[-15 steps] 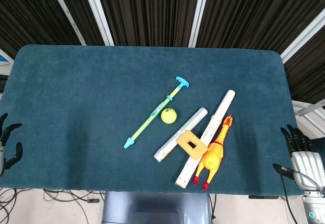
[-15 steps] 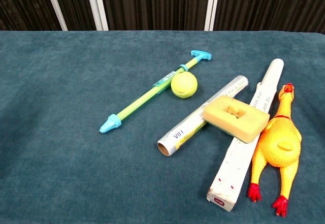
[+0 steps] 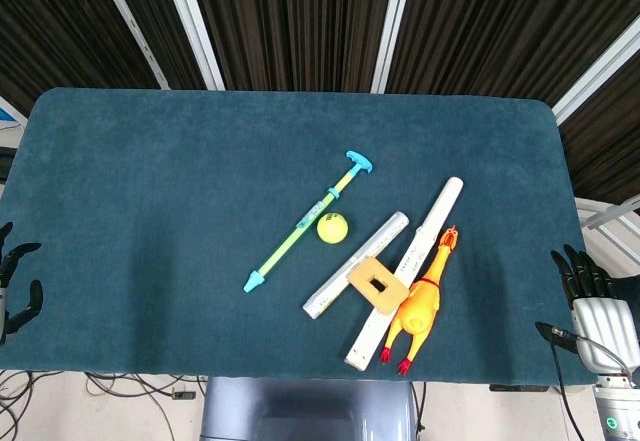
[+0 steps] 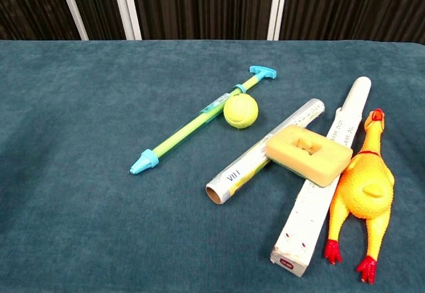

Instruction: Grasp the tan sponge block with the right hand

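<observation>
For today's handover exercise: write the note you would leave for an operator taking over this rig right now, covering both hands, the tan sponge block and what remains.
Left hand: open, holding nothing, at the table's left edge.
Right hand: open, holding nothing, off the table's right edge, well away from the objects.
Tan sponge block: rests across the foil roll and the long white box, right beside the rubber chicken.
Done: nothing; the sponge is untouched.
Left: bring the right hand over, close the fingers on the sponge, probably from above, minding the chicken alongside.
</observation>
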Robot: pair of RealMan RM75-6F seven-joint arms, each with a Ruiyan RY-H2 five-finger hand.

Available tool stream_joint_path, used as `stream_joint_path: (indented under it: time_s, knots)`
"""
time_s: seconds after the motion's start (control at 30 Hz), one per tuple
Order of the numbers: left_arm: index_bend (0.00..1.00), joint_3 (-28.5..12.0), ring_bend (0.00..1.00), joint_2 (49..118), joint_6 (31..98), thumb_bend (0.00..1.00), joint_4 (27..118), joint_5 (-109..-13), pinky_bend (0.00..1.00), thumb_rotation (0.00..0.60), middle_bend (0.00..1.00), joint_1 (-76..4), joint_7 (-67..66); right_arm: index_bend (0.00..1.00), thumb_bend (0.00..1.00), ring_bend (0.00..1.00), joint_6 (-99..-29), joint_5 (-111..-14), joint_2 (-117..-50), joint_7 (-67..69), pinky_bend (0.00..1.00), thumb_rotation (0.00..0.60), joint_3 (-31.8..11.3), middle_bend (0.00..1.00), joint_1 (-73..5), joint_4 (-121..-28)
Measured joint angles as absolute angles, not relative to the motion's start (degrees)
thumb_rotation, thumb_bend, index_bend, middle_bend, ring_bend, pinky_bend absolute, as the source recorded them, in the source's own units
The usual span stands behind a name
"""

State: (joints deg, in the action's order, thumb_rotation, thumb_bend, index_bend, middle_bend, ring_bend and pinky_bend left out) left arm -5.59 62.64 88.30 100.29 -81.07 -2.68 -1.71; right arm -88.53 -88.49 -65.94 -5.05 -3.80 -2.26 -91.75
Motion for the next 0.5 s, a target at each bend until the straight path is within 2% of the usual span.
stream_joint_path:
  time_s: [0.5]
  knots:
    - [0.23, -5.5, 0.00, 63.0, 88.1, 0.53, 100.4, -80.7, 0.00, 0.600, 0.00, -2.6, -1.8, 0.00, 0.10, 0.00, -85.0, -85.9, -64.7, -3.2, 0.15, 0.600, -3.5, 0.00, -2.7, -93.5]
